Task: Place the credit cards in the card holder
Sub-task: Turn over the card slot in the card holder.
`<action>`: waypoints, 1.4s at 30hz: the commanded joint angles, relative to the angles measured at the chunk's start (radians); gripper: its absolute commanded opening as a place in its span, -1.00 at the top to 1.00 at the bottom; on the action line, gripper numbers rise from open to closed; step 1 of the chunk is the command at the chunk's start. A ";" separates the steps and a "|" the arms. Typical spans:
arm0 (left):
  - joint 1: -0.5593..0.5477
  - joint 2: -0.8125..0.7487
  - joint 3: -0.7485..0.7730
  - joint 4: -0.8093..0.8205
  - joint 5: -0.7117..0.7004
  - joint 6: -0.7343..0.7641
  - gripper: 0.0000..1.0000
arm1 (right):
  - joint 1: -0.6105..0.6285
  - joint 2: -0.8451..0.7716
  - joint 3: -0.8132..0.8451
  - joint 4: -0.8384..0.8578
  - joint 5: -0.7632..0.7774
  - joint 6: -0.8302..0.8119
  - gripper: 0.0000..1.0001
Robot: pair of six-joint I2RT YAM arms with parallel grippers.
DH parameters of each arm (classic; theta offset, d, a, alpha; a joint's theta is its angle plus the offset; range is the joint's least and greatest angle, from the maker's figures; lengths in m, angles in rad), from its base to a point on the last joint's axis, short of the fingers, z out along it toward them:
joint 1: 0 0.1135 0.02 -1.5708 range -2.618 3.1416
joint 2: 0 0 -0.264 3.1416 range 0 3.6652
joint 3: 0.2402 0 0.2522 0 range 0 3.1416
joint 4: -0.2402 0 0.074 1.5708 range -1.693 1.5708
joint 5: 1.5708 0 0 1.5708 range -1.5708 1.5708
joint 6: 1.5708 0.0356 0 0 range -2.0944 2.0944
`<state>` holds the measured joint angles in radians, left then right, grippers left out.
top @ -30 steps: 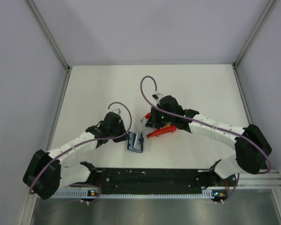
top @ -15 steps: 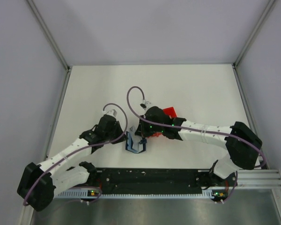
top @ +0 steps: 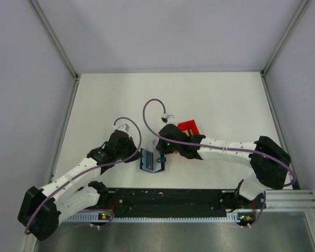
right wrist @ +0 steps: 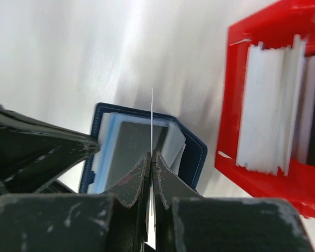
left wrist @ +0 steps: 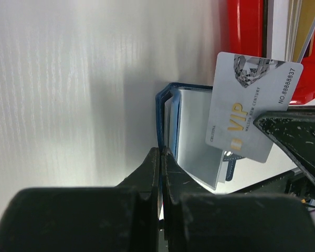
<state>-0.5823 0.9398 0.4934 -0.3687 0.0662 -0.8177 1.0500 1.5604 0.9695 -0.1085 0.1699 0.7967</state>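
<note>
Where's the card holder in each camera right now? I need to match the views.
Top external: card holder at centre, between the two wrists, towards the near table edge.
Left wrist: card holder mid-frame, open, partly behind the VIP card.
Right wrist: card holder lower centre-left, open.
Shared landmark: red bin, close beside it in every view.

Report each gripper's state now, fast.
Left gripper: closed, fingers pinching the card holder by its cover edge.
Right gripper: closed, holding a silver credit card.
</note>
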 commanded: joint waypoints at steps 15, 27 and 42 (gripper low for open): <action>-0.004 -0.065 0.004 0.001 -0.009 -0.014 1.00 | 0.033 -0.045 -0.002 0.183 -0.018 0.128 1.00; -0.005 -0.061 -0.022 -0.007 -0.045 -0.024 1.00 | 0.084 -0.072 -0.038 0.222 0.106 0.105 1.00; -0.004 0.002 -0.079 -0.035 -0.115 -0.040 1.00 | 0.010 -0.204 -0.169 0.078 0.169 0.071 1.00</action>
<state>-0.5831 0.9417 0.4320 -0.4061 -0.0357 -0.8494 1.0901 1.3758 0.8394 0.0025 0.3378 0.8600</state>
